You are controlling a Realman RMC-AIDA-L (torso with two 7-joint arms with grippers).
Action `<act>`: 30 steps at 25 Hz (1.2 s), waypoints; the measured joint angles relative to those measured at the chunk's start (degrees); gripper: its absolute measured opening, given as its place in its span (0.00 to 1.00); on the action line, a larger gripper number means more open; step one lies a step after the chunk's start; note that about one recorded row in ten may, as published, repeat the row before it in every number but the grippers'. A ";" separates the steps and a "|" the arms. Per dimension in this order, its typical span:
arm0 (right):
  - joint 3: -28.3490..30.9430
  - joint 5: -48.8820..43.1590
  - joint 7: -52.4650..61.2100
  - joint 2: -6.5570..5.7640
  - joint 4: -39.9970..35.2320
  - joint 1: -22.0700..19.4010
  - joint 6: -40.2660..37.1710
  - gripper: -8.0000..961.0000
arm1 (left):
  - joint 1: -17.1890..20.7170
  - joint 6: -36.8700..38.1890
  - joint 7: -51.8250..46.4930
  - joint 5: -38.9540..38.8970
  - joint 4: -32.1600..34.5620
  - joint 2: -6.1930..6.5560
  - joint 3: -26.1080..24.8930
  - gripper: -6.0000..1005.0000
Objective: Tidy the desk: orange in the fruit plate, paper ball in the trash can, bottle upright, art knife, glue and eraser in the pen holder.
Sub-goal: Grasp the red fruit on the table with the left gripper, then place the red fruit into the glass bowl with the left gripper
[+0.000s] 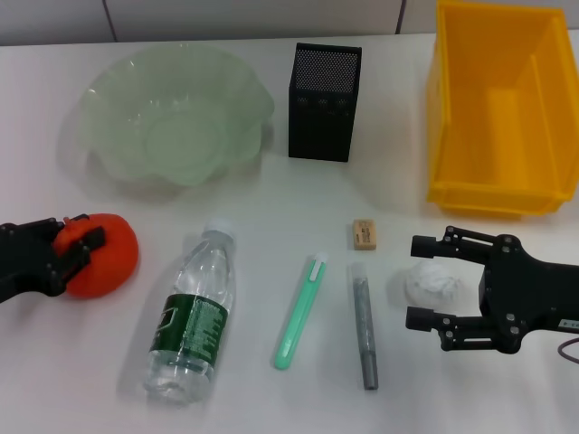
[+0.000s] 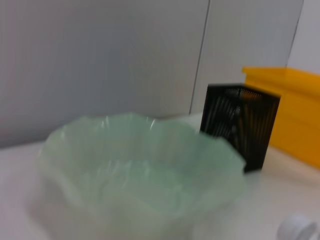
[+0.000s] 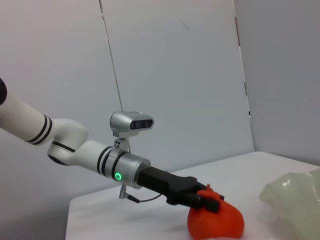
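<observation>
The orange (image 1: pixel 113 258) sits on the table at the left. My left gripper (image 1: pixel 77 244) is shut on it from the left; the right wrist view shows its fingers (image 3: pixel 207 197) clasping the top of the orange (image 3: pixel 216 223). My right gripper (image 1: pixel 414 281) is open, one finger on each side of the white paper ball (image 1: pixel 427 283). The clear bottle (image 1: pixel 193 316) lies on its side. The green art knife (image 1: pixel 298 312), the grey glue stick (image 1: pixel 365 330) and the eraser (image 1: pixel 364 233) lie between bottle and paper ball.
The green fruit plate (image 1: pixel 118 90) stands at the back left, also in the left wrist view (image 2: pixel 140 175). The black mesh pen holder (image 1: pixel 323 101) is at the back middle. The yellow bin (image 1: pixel 452 136) stands at the back right.
</observation>
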 joint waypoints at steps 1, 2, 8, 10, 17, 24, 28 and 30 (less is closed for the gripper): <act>0.00 0.00 0.00 0.00 0.00 0.00 0.00 0.87 | 0.00 0.00 0.00 0.00 0.00 0.00 0.00 0.30; 0.21 0.01 0.00 0.00 0.00 0.01 -0.02 0.87 | 0.13 1.47 -0.09 -0.93 0.21 0.04 -0.17 0.29; 3.09 0.07 0.00 0.06 0.00 -0.19 -1.43 0.87 | -0.71 10.72 -0.71 -10.39 2.08 0.57 -0.80 0.25; 5.69 0.13 0.00 0.09 0.00 -0.31 -3.35 0.87 | -2.89 9.81 -0.87 -12.14 2.24 0.40 -0.82 0.24; 11.51 0.13 1.07 -0.15 -1.15 -0.52 -9.32 0.87 | -16.04 -7.42 -0.22 -12.52 -4.20 -0.44 0.48 0.16; 13.64 0.14 8.12 -0.16 -6.80 -0.69 -10.40 0.87 | -24.01 -21.28 1.92 -12.84 -10.05 -1.05 2.73 0.25; 12.71 0.13 14.68 0.00 -13.52 -0.57 -10.49 0.87 | -23.18 -20.06 2.26 -12.95 -9.57 -0.98 3.13 0.34; 11.24 0.13 19.73 0.06 -18.88 -0.23 -10.51 0.87 | -21.62 -18.14 2.19 -13.02 -8.72 -0.76 3.13 0.38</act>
